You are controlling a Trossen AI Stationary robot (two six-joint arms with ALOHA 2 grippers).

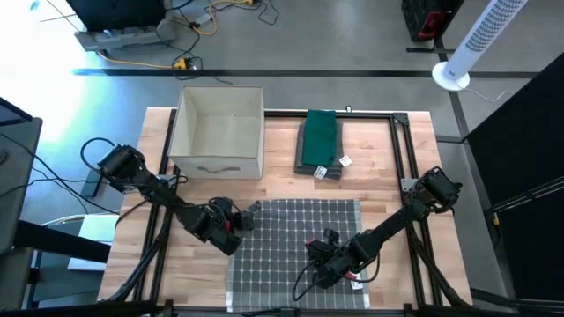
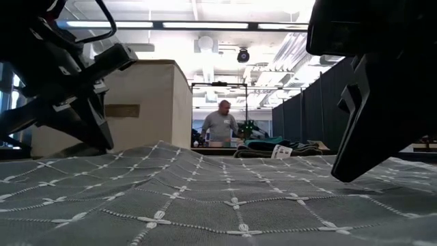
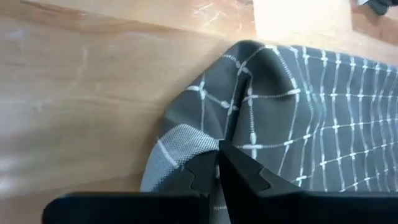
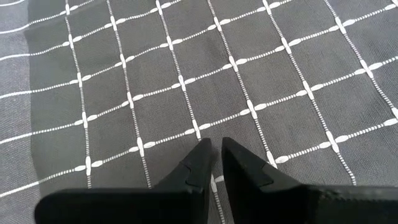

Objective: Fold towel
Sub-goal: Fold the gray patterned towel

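A grey towel with a white grid pattern (image 1: 295, 251) lies spread on the wooden table near its front edge. My left gripper (image 1: 236, 220) is at the towel's far left corner, shut on the cloth, which rises in a bunched ridge (image 3: 249, 74) there. My right gripper (image 1: 320, 262) is over the towel's middle right part, fingers shut (image 4: 215, 144) and pointing down at flat cloth. In the low view its tip (image 2: 343, 174) reaches the towel's surface line. I cannot tell whether it touches. My left gripper pinches the towel near its far left corner (image 3: 214, 134) between its two fingers, on a raised fold of cloth. The fingers slant down from the table's left side. The corner is puckered and lifted slightly, and the rest of the towel lies on the table.
An open beige box (image 1: 220, 130) stands at the far left of the table. A folded green cloth (image 1: 319, 141) with tags lies at the far middle. Black frame rails (image 1: 401, 158) run along the table's sides. A person (image 2: 220, 126) stands far behind the table.
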